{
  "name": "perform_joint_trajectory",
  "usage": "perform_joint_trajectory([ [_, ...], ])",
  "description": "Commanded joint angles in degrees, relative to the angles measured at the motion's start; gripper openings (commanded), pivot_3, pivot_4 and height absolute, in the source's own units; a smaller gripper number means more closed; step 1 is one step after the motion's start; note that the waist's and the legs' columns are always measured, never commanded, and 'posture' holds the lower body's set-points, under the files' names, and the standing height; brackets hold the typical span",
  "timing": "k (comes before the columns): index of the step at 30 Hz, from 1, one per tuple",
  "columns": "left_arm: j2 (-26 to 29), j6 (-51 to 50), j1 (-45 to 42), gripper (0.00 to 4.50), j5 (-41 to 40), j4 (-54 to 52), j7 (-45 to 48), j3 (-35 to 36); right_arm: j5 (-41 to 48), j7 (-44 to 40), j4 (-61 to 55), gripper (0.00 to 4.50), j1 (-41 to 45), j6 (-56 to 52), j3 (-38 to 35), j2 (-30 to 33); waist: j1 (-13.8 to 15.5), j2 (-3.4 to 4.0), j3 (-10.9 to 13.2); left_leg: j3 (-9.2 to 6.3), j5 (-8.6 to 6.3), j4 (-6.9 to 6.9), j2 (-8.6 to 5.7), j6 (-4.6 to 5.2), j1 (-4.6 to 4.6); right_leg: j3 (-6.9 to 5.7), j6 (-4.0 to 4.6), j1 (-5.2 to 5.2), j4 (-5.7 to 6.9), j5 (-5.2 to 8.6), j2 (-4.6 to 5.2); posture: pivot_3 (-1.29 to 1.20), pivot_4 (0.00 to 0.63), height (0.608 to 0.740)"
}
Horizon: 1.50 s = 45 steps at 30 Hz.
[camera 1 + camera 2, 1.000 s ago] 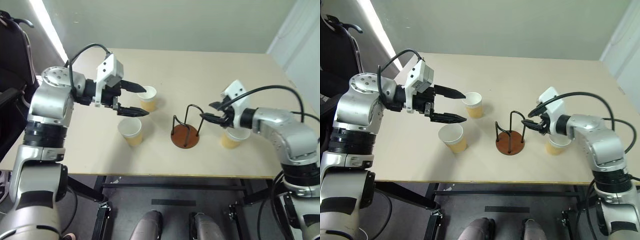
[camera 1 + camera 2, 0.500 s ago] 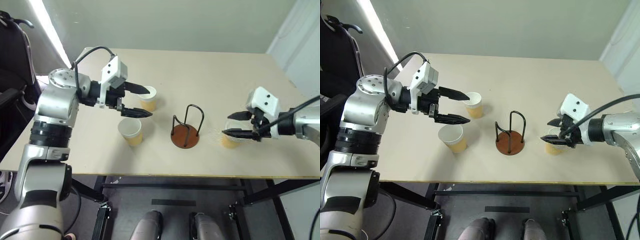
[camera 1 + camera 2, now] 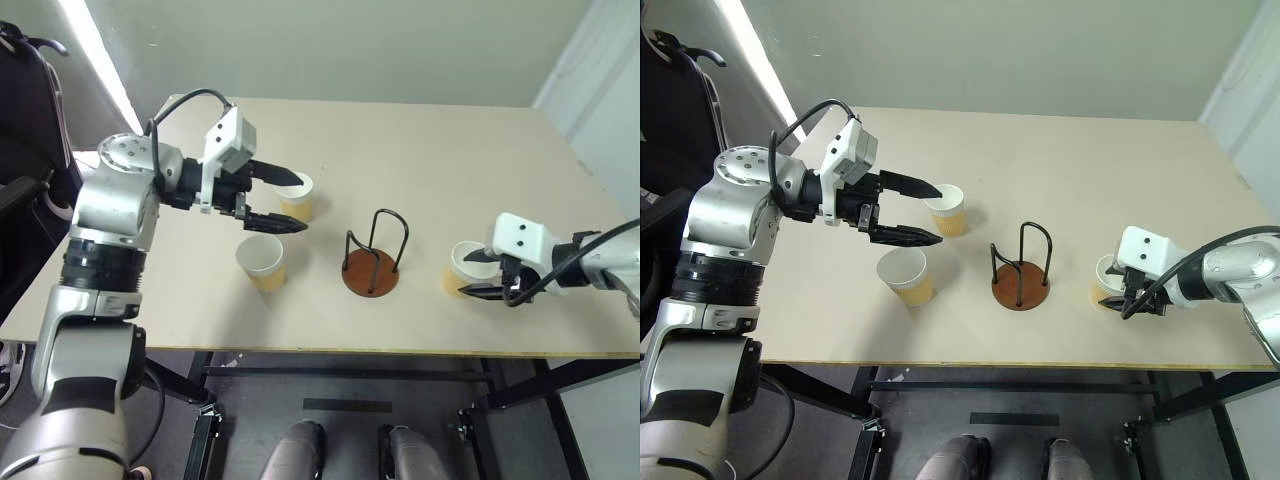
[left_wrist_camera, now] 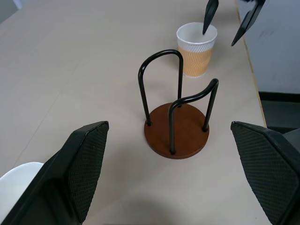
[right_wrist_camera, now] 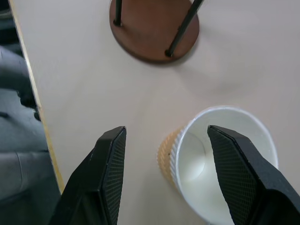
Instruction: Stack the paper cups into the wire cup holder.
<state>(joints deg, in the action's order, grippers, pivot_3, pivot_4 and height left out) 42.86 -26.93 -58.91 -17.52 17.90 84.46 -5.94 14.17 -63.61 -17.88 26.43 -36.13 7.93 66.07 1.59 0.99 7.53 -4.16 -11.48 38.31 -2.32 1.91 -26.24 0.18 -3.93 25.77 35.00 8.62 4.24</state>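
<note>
The far half of the bench [image 3: 420,130] is bare. The wire cup holder [image 3: 372,256] stands between two cups [image 3: 262,262] and one cup [image 3: 461,268], with bare gaps on both sides.

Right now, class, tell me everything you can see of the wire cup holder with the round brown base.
The wire cup holder with its round reddish-brown base stands upright and empty on the pale tabletop, near the front edge. Thin black wire loops, bent over at the top, rise from the flat, wood-like disc. No gripper and no cup touches it. Two tan paper cups stand to its left and one tan paper cup to its right.
</note>
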Motion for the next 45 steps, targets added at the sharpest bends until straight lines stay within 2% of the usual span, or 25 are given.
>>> perform_joint_trajectory([
  [1, 0.1, -2.3, -2.7, 4.50, -2.7, -3.3, 0.3, 1.6, -3.4, -0.4, 1.4, 2.74, 0.6, 2.9, 1.6, -0.2, 0.0, 0.00, 0.0, 0.00, 0.00, 0.01, 0.00, 0.00, -0.01, 0.00, -0.01, 0.00, 0.00, -0.01, 0.00, 0.00, 0.150, 0.740],
  [6, 0.4, -2.9, -3.1, 4.50, -3.5, -4.3, 1.0, 1.1, -5.5, -1.2, 3.6, 2.74, 2.0, 4.3, 3.2, -1.8, 0.0, 0.00, 0.0, 0.01, -0.01, 0.02, 0.01, 0.02, 0.04, 0.00, -0.02, -0.03, 0.01, -0.01, 0.00, 0.00, 0.150, 0.740],
  [7, 0.6, -3.3, -3.1, 4.50, -4.1, -4.9, 1.7, 1.0, -5.8, -1.3, 3.8, 2.58, 2.3, 4.4, 3.4, -2.2, -0.1, 0.00, 0.0, 0.01, -0.01, 0.02, 0.01, 0.02, 0.07, 0.00, -0.02, -0.06, 0.02, -0.01, 0.00, 0.00, 0.150, 0.740],
  [9, 0.9, -4.0, -3.0, 4.50, -4.9, -5.9, 2.7, 0.9, -6.1, -1.6, 4.1, 2.15, 2.9, 4.5, 3.7, -2.8, -0.1, 0.00, 0.0, 0.01, -0.01, 0.02, 0.01, 0.03, 0.08, 0.00, -0.02, -0.07, 0.02, -0.01, 0.00, 0.00, 0.150, 0.740],
  [15, 3.4, -3.5, -2.1, 4.50, -6.0, -7.9, 7.7, -0.9, -6.3, -3.6, 5.8, 0.02, 3.6, 5.8, 2.9, -3.0, 0.0, 0.00, 0.0, 0.01, -0.02, 0.03, 0.01, 0.04, 0.09, 0.00, -0.01, -0.10, 0.00, -0.01, 0.00, 0.00, 0.150, 0.740],
  [23, 10.6, -1.9, -1.5, 4.50, -15.1, -11.2, 8.0, -7.3, -5.4, -5.4, 5.4, 0.02, 2.3, 7.1, 0.6, -1.7, 0.0, 0.00, 0.0, 0.01, -0.04, 0.03, 0.01, 0.03, 0.12, 0.00, 0.02, -0.15, 0.00, 0.01, 0.00, 0.00, 0.150, 0.740],
  [29, 12.1, -1.3, -1.8, 4.50, -18.9, -9.6, 8.0, -7.7, -3.5, -6.8, 4.4, 0.02, 4.7, 6.1, -2.7, -0.3, -0.1, 0.00, 0.0, 0.01, -0.05, 0.03, 0.01, 0.01, 0.12, 0.00, 0.23, -0.15, 0.01, 0.13, 0.01, 0.00, 0.150, 0.740],
  [33, 12.9, 1.3, -1.3, 4.50, -17.7, -7.6, 8.0, -7.7, -0.2, -7.9, 1.9, 0.02, 13.9, 2.7, -5.5, 0.2, -0.5, 0.01, 0.0, 0.01, -0.03, 0.00, 0.01, -0.02, 0.12, 0.00, 0.23, -0.10, 0.03, 0.14, 0.01, 0.00, 0.150, 0.740],
  [39, 14.1, 2.7, -1.6, 4.50, -17.8, -6.2, 8.0, -9.2, 3.0, -7.2, -1.6, 0.02, 26.9, -2.9, -3.6, -3.2, -0.7, 0.01, 0.0, -0.03, -0.05, -0.06, 0.02, -0.01, 0.14, -0.03, 0.63, -0.10, 0.00, 0.41, -0.02, 0.00, 0.150, 0.740],
  [45, 15.9, 3.5, -2.6, 4.50, -18.9, -5.5, 8.0, -11.5, 5.4, -6.8, -5.8, 0.02, 30.2, -7.1, 0.0, -8.4, -0.7, 0.01, 0.0, -0.05, -0.04, -0.06, 0.01, -0.01, 0.10, -0.05, 0.66, -0.06, 0.03, 0.43, -0.02, 0.00, 0.150, 0.740],
])
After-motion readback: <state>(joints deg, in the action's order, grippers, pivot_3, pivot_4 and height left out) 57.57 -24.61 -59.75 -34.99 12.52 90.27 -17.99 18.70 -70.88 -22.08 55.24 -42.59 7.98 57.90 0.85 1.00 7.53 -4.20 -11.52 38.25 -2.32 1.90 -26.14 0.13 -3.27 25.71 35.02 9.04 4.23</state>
